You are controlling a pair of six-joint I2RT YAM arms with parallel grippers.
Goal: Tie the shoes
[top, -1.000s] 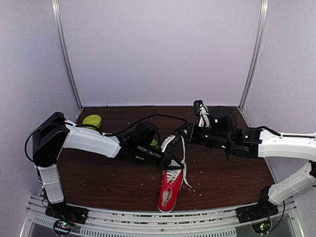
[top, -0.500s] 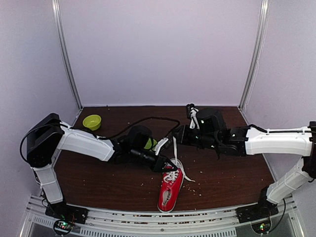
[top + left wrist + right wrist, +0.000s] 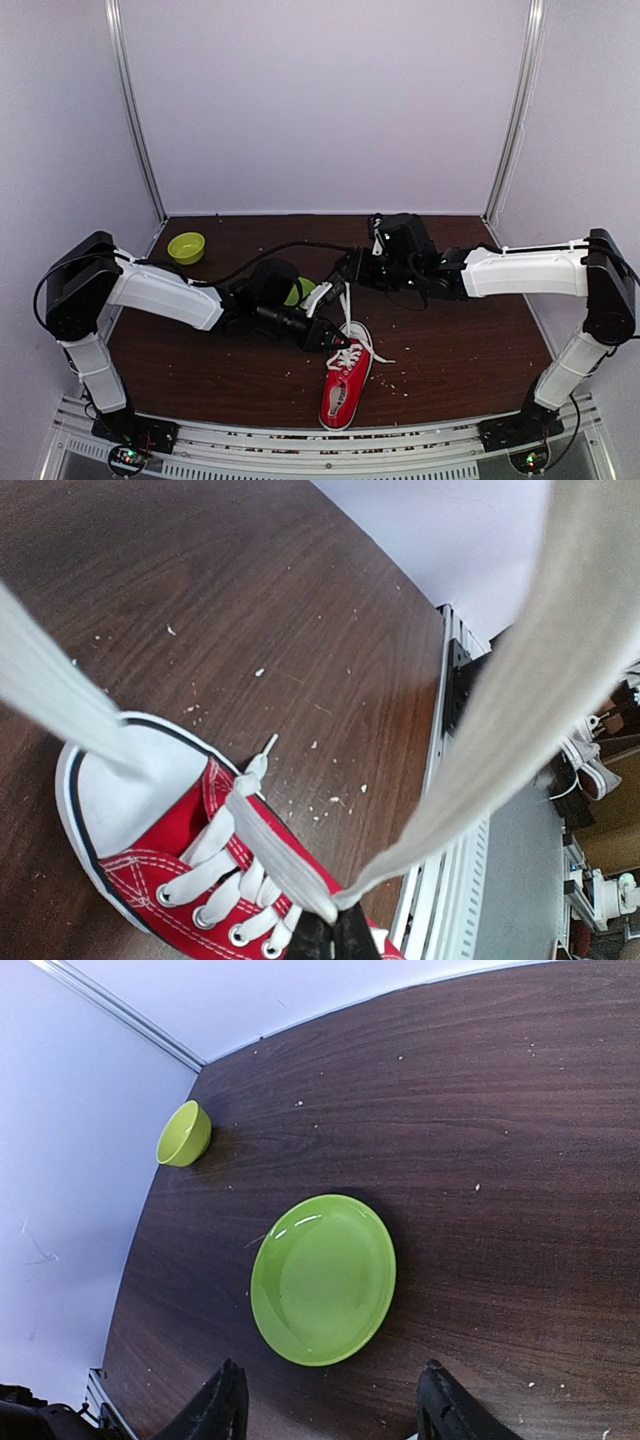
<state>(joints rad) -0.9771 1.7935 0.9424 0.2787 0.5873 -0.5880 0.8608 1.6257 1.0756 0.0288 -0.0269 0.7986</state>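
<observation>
Sneaker (image 3: 343,388) position first: I see the red canvas shoe lying on the brown table (image 3: 450,350), close to the near edge and between the two arms, heel end toward the rail and white toe cap toward the table's middle. My left gripper (image 3: 332,938) sits low over the eyelets, its jaws pressed fully together on a white lace (image 3: 270,855). In the left wrist view the lace comes off the lacing straight into the pinched tips, and a second broad white band rises from the same pinch toward the upper right of that view, too blurred for me to trace further. Another strand crosses the toe cap on the left of that view. My right gripper (image 3: 332,1405) hovers farther back over the table, and its two dark fingers (image 3: 222,1405) stand well apart, with nothing between them in the right wrist view. Below that gap I see only a green plate (image 3: 323,1278) flat on the wood. A small green bowl (image 3: 183,1132) stands well apart from the plate, near the far left corner. Pale crumbs are scattered over the tabletop.
</observation>
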